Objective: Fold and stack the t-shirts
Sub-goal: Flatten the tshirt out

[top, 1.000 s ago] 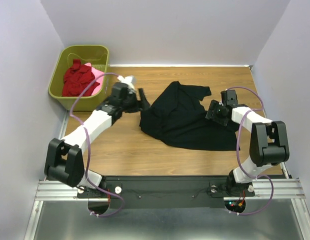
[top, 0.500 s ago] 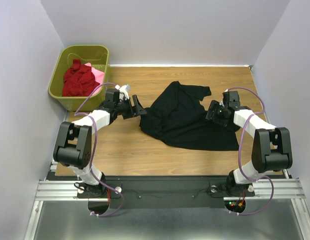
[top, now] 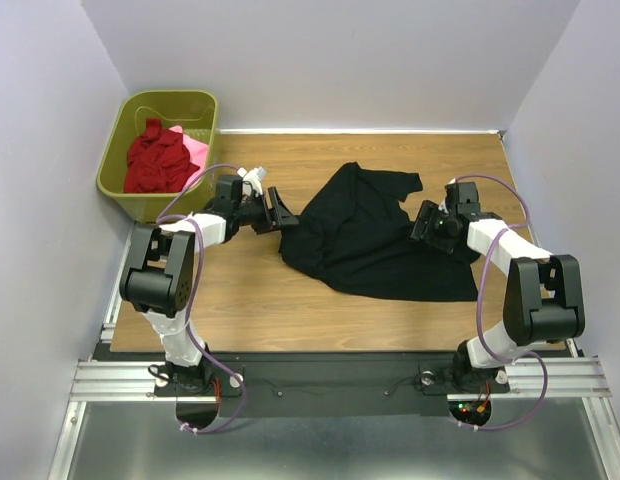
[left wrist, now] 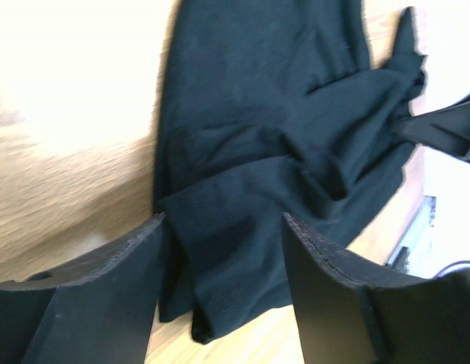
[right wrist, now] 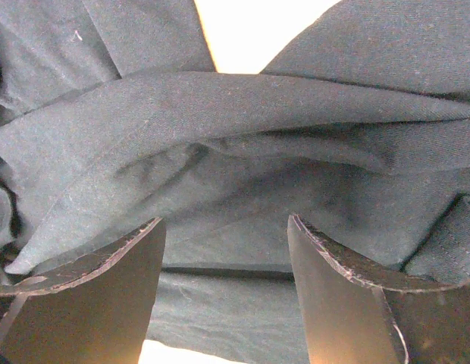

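Now likely pre-fold grasp stage: black t-shirt [top: 375, 240] crumpled mid-worktop [top: 250, 300]; left end effector [top: 281, 212] and right end effector [top: 427, 222] jaws apart at opposite edges, nothing clamped; next, pinch edges, spread flat

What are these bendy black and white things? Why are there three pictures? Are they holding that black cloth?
They are two robot arms, bolted to the near edge of a wooden table. The big picture looks down from a camera above them. The other two pictures come from a little camera on each wrist, so you see the black fingers up close. A black t-shirt lies crumpled on the table. The left gripper is at its left edge and the right gripper is over its right side. Both are open, so nothing is held. At the far left, an olive-green basket holds a dark red shirt and a pink shirt.
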Robot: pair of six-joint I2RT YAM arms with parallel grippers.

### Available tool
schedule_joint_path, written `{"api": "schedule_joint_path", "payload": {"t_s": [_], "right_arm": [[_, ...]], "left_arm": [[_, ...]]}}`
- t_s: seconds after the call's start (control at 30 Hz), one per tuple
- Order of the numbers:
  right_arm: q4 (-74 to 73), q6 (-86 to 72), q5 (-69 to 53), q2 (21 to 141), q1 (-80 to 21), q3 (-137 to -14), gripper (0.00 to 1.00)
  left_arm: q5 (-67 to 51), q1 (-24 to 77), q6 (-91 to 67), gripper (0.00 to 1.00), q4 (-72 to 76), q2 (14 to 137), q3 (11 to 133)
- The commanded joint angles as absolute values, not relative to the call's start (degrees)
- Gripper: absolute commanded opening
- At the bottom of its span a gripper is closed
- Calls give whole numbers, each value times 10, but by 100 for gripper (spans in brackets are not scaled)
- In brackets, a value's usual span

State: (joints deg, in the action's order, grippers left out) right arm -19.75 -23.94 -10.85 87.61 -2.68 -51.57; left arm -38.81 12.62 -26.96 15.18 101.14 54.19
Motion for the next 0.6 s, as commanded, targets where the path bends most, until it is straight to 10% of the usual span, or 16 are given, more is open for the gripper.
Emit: {"api": "schedule_joint_path", "payload": {"t_s": [0.0,0.57], "right_arm": [[-195,-234,-116,867,-24,-514,72],[-195,-231,-113,855,-24,-509,72]], "left_arm": [[-432,124,-291,67,197,1001,566],[-413,125,-288,44,199,927,527]]}}
